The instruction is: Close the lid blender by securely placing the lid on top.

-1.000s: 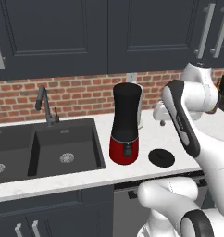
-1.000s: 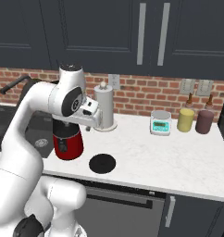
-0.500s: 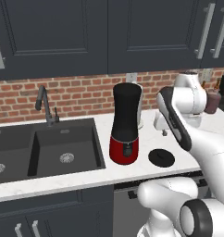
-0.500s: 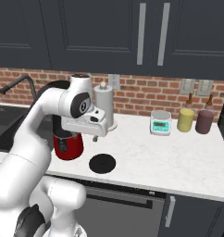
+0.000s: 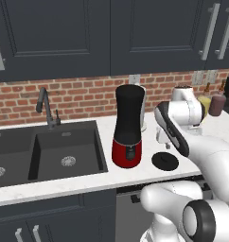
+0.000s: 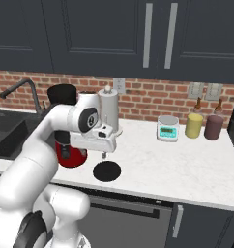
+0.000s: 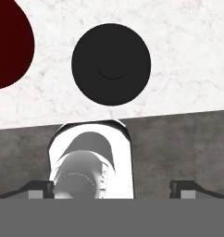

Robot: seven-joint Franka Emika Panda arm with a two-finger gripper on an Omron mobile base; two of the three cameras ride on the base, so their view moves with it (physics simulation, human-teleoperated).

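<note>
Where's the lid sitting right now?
The lid lies flat on the white counter near its front edge, just right of the blender and apart from its red base. In the hand view it sits top centre, beyond the open tool.

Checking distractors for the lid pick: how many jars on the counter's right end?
2, side by side by the brick wall, right of the small scale: yellow jar nearer it, maroon jar farther right. Others may sit outside the views.

In the right base view, the arm hides most of the blender (image 6: 65, 145). In the hand view, the blender's red base is cut off by the left edge beside the lid (image 7: 111, 64). The pincer (image 6: 104, 155) fingertips are spread wide apart.
</note>
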